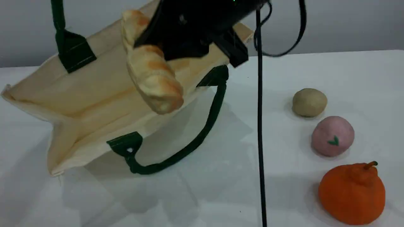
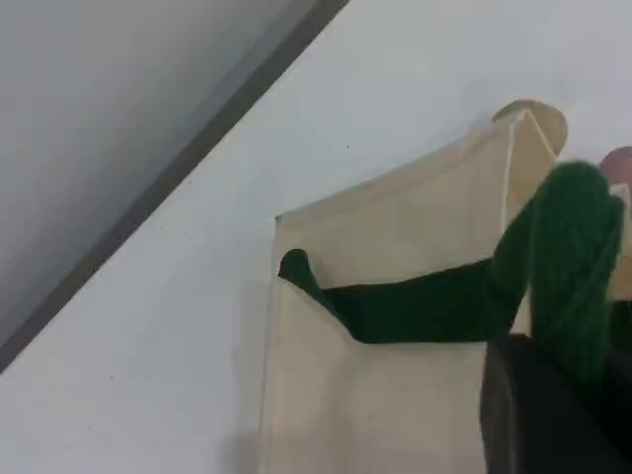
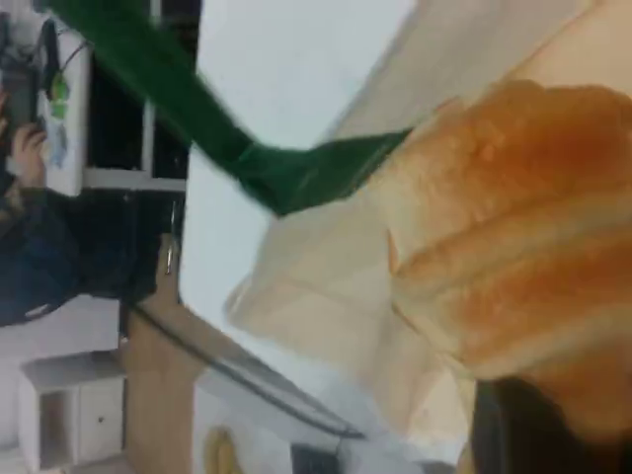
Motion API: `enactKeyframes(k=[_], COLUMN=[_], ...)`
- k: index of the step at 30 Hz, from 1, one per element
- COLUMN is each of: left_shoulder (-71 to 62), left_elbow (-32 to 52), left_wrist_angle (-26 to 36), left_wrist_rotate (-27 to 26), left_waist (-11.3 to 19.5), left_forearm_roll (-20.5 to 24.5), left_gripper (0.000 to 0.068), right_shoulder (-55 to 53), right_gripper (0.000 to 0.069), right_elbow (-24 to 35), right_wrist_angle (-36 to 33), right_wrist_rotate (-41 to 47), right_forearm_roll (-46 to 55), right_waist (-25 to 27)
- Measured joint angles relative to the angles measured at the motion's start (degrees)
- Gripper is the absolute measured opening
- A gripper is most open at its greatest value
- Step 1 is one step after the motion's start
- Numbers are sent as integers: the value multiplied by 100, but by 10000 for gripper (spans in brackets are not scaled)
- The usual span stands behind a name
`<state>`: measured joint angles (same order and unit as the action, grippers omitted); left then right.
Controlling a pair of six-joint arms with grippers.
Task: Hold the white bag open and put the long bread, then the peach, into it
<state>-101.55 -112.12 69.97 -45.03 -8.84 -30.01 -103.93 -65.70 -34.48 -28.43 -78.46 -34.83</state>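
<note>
The white bag [image 1: 94, 94] lies tilted on the table with its mouth open toward the camera. One dark green handle [image 1: 58, 19] is pulled up past the top edge; the other handle [image 1: 202, 135] droops on the table. In the left wrist view my left gripper [image 2: 553, 395] is shut on the green handle [image 2: 568, 247] above the white bag [image 2: 395, 395]. My right gripper [image 1: 167, 47] is shut on the long bread [image 1: 151, 69], which hangs slanted over the bag's mouth. The right wrist view shows the long bread [image 3: 513, 247] at the right gripper [image 3: 543, 434]. The peach [image 1: 333, 135] rests on the table at right.
A tan potato-like ball [image 1: 309, 102] sits behind the peach, and an orange stemmed fruit [image 1: 352, 192] sits in front of it. A black cable [image 1: 259, 132] hangs straight down between the bag and the fruits.
</note>
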Motion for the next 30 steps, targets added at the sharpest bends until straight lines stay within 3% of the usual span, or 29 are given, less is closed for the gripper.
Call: enactKeyframes(k=[13,21,25,30], left_shoulder=[0,0,0,0], left_elbow=[0,0,0,0], left_wrist_angle=[0,0,0,0], left_wrist_rotate=[12,12,30,51], left_waist=[0,0,0,0], left_forearm_roll=[-41,-56,-63,-63], left_gripper=[97,97,97,97], right_shoulder=[-781,-832,-832,-832], right_gripper=[95,96,158,332], right_elbow=[-55,-55,-50,-71], right_wrist_angle=[556,1309,1240,1240], right_wrist_rotate=[-1414,-1953,-1998,-1965], right_forearm_roll=[-2024,-2181,-2162,-2158], right_waist=[170,174,174,174])
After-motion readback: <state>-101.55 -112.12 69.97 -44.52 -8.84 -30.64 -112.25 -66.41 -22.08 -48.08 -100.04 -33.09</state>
